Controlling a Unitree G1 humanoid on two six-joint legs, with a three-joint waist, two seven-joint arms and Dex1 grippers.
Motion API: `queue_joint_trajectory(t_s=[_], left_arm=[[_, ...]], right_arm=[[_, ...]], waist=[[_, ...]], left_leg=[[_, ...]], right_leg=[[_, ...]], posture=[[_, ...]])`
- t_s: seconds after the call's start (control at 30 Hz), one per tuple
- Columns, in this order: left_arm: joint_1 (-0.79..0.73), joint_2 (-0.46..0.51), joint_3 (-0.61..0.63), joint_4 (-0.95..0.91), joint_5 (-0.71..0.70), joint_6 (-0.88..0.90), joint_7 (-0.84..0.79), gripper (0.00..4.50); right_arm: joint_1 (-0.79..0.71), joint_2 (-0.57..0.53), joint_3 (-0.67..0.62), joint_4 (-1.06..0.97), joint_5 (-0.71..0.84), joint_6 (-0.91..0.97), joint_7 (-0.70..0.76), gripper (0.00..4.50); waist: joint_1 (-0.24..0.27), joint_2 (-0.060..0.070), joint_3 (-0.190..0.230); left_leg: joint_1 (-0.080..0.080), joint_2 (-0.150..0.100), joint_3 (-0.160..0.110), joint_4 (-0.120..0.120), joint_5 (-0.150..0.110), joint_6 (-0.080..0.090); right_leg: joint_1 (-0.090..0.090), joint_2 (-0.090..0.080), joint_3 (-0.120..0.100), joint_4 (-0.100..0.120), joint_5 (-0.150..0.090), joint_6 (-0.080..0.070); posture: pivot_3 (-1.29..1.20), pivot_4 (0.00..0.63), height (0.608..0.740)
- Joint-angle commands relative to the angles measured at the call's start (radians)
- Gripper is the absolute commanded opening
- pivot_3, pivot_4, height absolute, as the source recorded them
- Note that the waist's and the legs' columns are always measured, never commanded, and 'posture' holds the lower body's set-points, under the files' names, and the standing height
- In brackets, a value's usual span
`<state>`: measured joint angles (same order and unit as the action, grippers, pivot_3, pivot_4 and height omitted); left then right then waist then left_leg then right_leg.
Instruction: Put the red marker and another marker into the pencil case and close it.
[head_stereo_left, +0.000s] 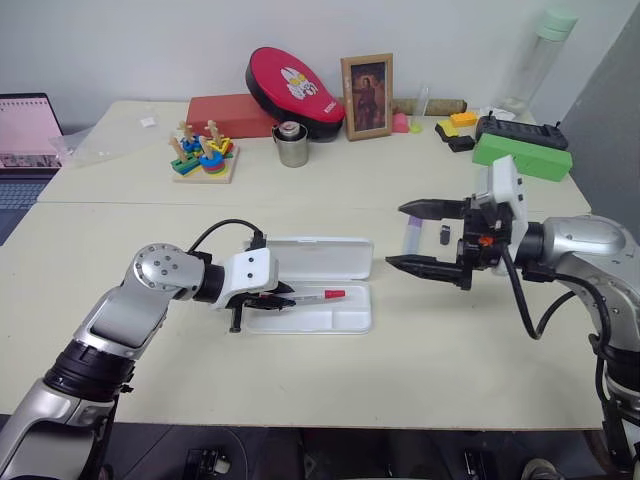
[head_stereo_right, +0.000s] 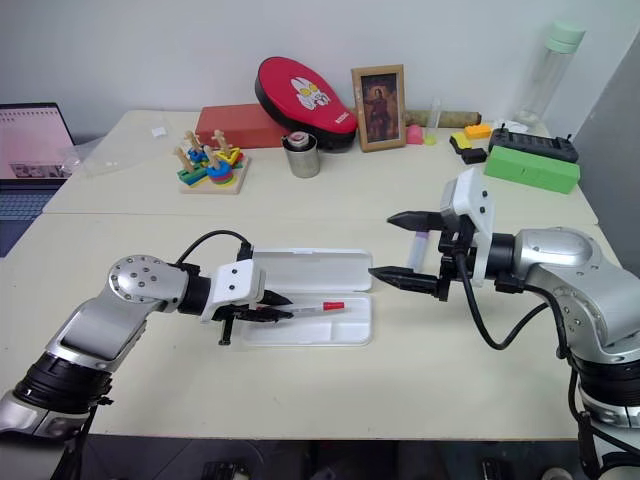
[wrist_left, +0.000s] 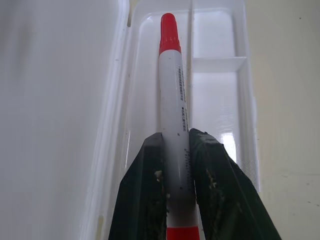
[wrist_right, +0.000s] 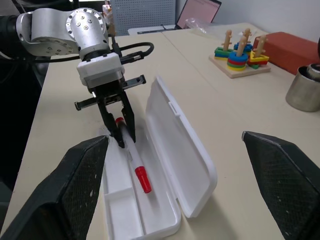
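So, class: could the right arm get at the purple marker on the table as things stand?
Probably yes. The right gripper is open and empty, and the purple marker lies on bare table close by it, with nothing in the way.

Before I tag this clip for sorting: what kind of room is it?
Probably an office or lab: cream tables pushed together, an open laptop and a framed picture.

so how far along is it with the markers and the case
Done: the pencil case lies open on the table, lid folded back. In hand: the left end effector is shut on the red marker, holding it in the tray's long compartment, not yet released. Left: the purple marker lies on the table beyond the open right end effector; it must go in, then the lid closes.
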<state>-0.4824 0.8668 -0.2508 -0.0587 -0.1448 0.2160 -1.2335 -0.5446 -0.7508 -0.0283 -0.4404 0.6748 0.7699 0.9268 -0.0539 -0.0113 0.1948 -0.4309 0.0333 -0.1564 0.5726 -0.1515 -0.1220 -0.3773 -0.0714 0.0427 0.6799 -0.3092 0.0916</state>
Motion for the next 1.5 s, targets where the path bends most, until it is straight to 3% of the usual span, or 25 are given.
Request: queue_joint_trajectory(t_s=[0.03,0.2,0.37,0.6,0.83,1.17,1.27,1.5], left_arm=[[-0.027,-0.012,0.006,0.011,0.015,-0.020,-0.008,0.78],[-0.030,-0.026,0.015,0.012,0.013,-0.011,-0.007,1.95],[-0.018,-0.039,0.033,-0.022,-0.009,0.013,0.002,2.99],[-0.086,-0.210,0.197,-0.149,-0.266,0.232,0.142,4.43],[-0.161,-0.367,0.246,-0.191,-0.321,0.327,0.354,4.48],[-0.212,-0.406,0.233,-0.187,-0.313,0.319,0.416,4.48],[-0.222,-0.406,0.230,-0.181,-0.310,0.312,0.423,4.50],[-0.227,-0.410,0.220,-0.167,-0.291,0.289,0.436,4.50]], right_arm=[[0.018,-0.023,-0.003,-0.022,-0.020,-0.005,-0.014,4.50],[0.028,-0.014,0.018,0.032,-0.066,0.002,-0.058,4.50],[-0.010,0.026,0.071,0.140,-0.171,0.062,-0.200,4.50],[-0.056,0.146,0.114,0.251,-0.282,0.216,-0.414,4.50],[-0.112,0.360,0.067,0.375,-0.368,0.320,-0.661,4.50],[-0.106,0.462,0.126,0.450,-0.474,0.319,-0.766,4.50],[-0.102,0.477,0.128,0.452,-0.498,0.294,-0.783,3.98],[-0.100,0.470,0.135,0.443,-0.531,0.290,-0.778,2.25]], waist=[[0.000,0.000,0.000],[-0.001,0.000,0.000],[-0.002,0.000,0.000],[-0.002,0.000,0.000],[-0.004,0.000,0.000],[-0.005,0.000,0.000],[-0.005,0.000,-0.001],[-0.004,0.000,-0.001]], left_leg=[[0.000,0.000,0.000,0.000,0.000,0.000],[0.000,0.000,0.000,0.000,0.000,0.000],[0.000,0.000,0.000,0.000,0.000,0.000],[-0.001,0.000,-0.001,0.001,0.000,0.000],[0.000,0.000,-0.001,0.001,0.000,0.000],[0.000,0.000,-0.001,0.001,0.000,0.000],[0.002,0.000,-0.001,0.002,0.000,0.000],[0.003,0.000,-0.001,0.002,0.000,0.000]], right_leg=[[0.000,0.000,0.000,0.000,0.000,0.000],[0.000,0.000,0.000,0.000,0.000,0.000],[0.000,0.000,0.000,0.000,0.000,0.000],[0.000,0.000,-0.001,0.001,0.000,-0.001],[0.000,0.000,-0.001,0.001,0.001,-0.001],[0.000,0.000,-0.001,0.002,0.001,-0.001],[0.003,0.000,-0.001,0.001,0.001,-0.001],[0.004,0.000,0.000,0.001,0.001,-0.001]], posture=[[0.00,0.150,0.740],[0.00,0.150,0.740],[0.00,0.150,0.740],[0.00,0.150,0.740],[0.00,0.150,0.740],[0.00,0.150,0.740],[0.00,0.150,0.740],[0.00,0.150,0.740]])
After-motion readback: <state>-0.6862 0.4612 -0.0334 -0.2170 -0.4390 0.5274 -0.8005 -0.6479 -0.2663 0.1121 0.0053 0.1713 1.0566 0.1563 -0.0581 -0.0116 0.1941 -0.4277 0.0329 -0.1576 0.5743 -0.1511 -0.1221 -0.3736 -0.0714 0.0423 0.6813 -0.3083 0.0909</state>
